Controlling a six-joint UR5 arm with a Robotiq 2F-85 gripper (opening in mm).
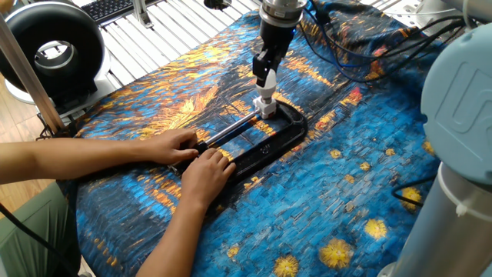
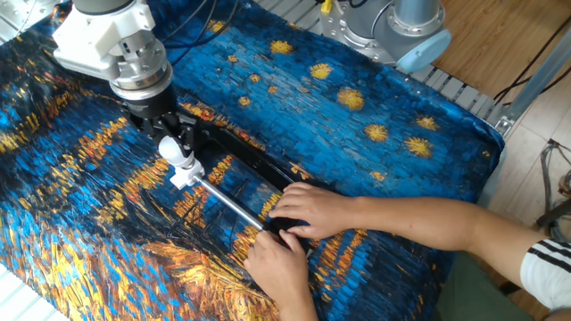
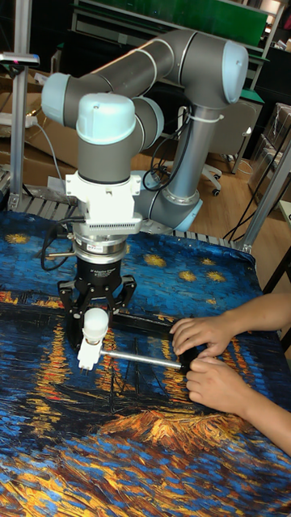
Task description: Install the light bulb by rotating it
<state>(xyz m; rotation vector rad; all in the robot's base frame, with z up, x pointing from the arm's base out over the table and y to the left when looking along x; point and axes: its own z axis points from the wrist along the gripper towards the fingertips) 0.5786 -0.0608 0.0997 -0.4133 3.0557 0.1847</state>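
White light bulb (image 3: 95,322) sits upright in the socket block (image 3: 87,353) at the C-clamp's (image 1: 265,142) end, pinched by the gripper (image 3: 97,319); rotate squarely, pressing lightly, avoiding cross-threading.

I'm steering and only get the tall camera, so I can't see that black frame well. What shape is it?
Observer: The black metal C-clamp is a long loop lying flat on the blue and orange painted cloth. The small white socket block sits inside its rounded end.
Operator: Is the bulb straight?
Observer: From this side, the small matte white globe bulb stands upright over the block, with the gripper shut on it.
Operator: Who's holding the frame?
Observer: Someone wearing a white sleeve with black stripes.
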